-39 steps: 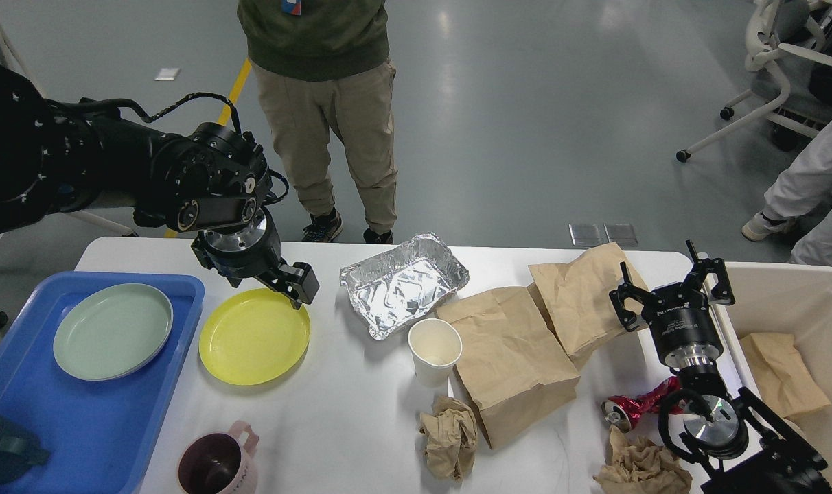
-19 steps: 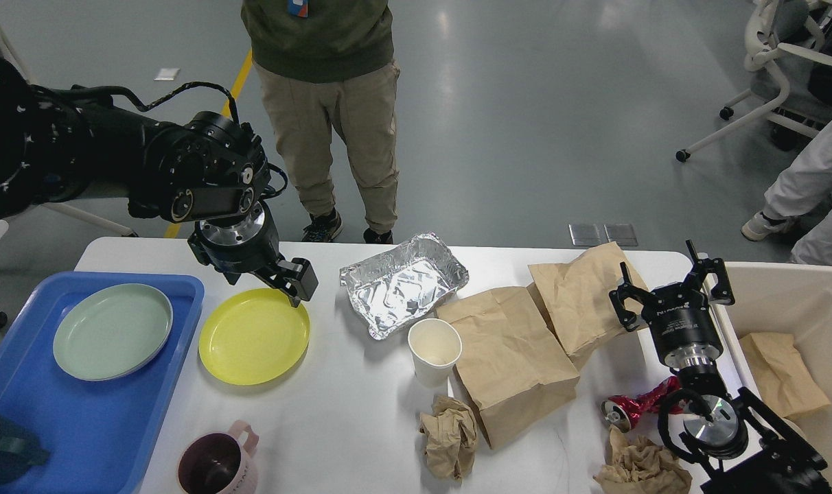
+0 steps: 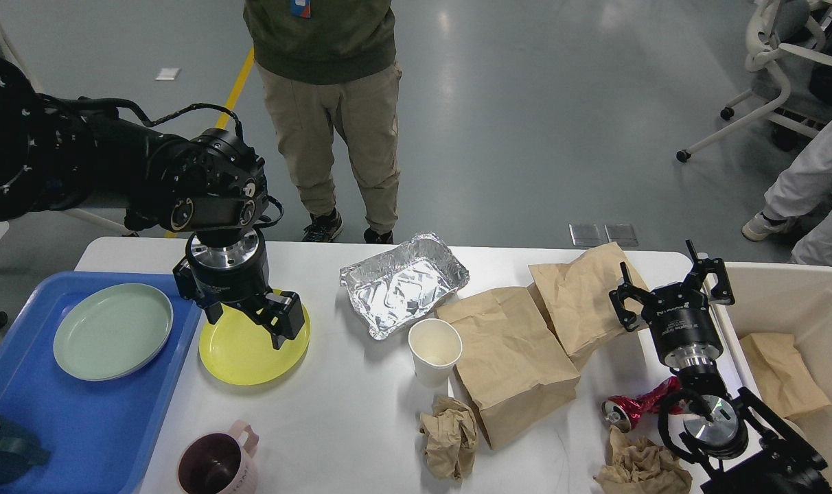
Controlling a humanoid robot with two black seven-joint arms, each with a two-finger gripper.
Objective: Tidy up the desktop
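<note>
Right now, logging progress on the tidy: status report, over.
Left gripper high over yellow plate, grip unclear. Right gripper open, empty, above paper bags. Desktop cluttered: foil tray, paper cup, crumpled paper.

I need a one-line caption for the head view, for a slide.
Left pincer over the yellow plate on the cluttered desktop; right pincer open near brown paper bags.

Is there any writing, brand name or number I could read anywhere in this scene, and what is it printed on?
Pale lettering on the side of the pink ceramic mug with a dark inside: too blurred to read.
White print on the black body of the right gripper: too small to read.
Blue and red badge on the standing person's green sweater: no legible text.
Nothing else carries legible writing.
</note>
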